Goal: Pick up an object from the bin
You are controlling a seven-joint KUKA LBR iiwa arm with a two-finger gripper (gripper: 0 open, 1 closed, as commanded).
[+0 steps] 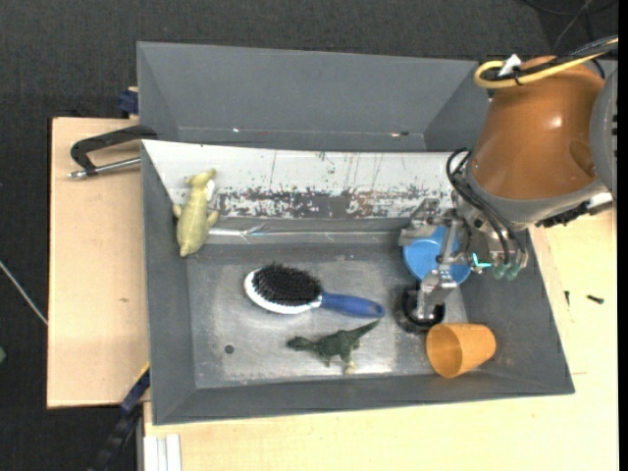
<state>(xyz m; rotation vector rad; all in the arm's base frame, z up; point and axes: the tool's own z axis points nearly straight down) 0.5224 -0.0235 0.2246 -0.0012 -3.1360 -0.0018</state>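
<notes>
Glossy wrist cover (540,130); claw (428,307) beside conical cup (461,349).

The gripper (429,307) is hiding part of a blue thing (420,255) and a dark round thing (410,313); the arm (540,135) is running off right.

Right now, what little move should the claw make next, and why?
I'd guess: ease straight down a little. The claw sits at the right side of the bin, right over a small black round thing, though I can't tell if it touches it. An orange cup lies on its side close beside, so going straight down should miss it.
</notes>
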